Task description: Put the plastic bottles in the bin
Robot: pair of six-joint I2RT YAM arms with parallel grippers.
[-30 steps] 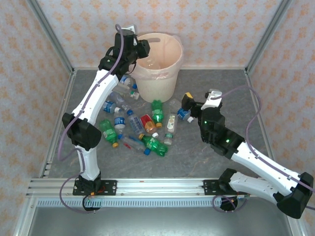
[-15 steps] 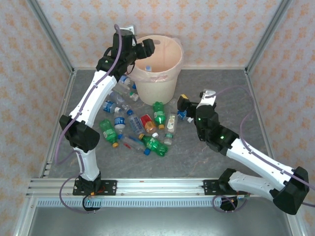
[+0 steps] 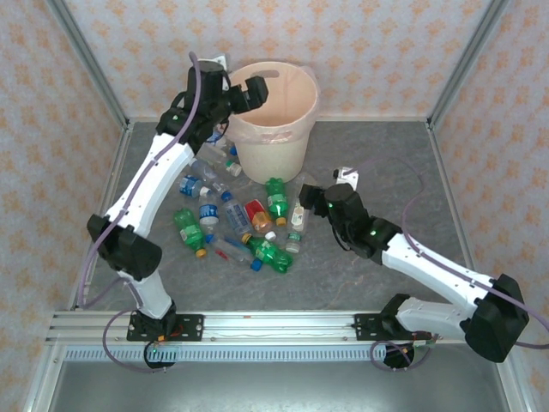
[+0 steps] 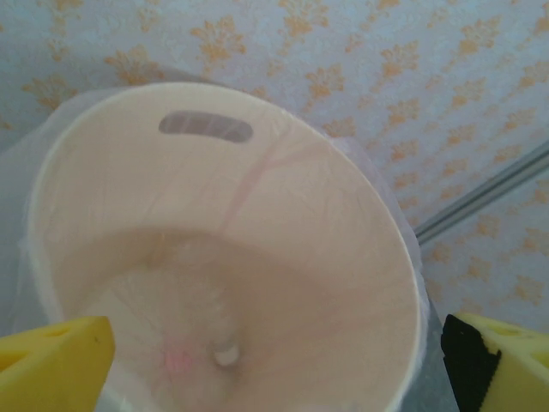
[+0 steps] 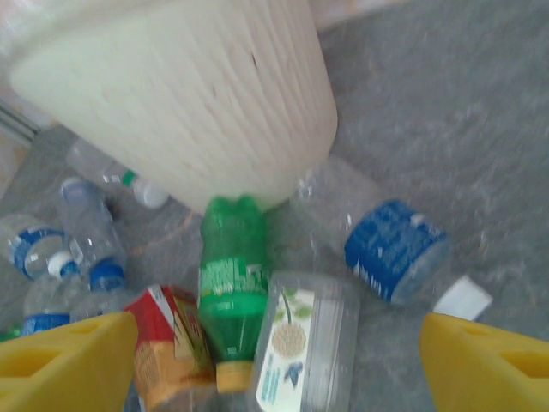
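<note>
Cream-beige plastic marks the bin (image 3: pixel 276 146) at the far side of the desk (image 3: pixel 386 154) in the overhead view. The left tool (image 3: pixel 250 89) is held over its rim, fingers spread where a second ago they were pressed together, so a bottle is judged to have been let go. The remaining plastic bottles (image 3: pixel 240 225) are scattered in front of the bin, and the right tool (image 3: pixel 310 196) has been brought in to the heap's right edge.

From the left wrist, the bin (image 4: pixel 257 215) is looked into between the spread yellow fingers (image 4: pixel 51 352); a white cap (image 4: pixel 226 354) and a pink blur are made out at the bottom.

From the right wrist, the right tool (image 5: pixel 274 369) is shown spread and empty above a clear leaf-labelled bottle (image 5: pixel 300 335), with a green bottle (image 5: pixel 227 275) just beside it and a blue-labelled bottle (image 5: pixel 393 247) near. One more bottle is counted as binned; most are still to be cleared.
</note>
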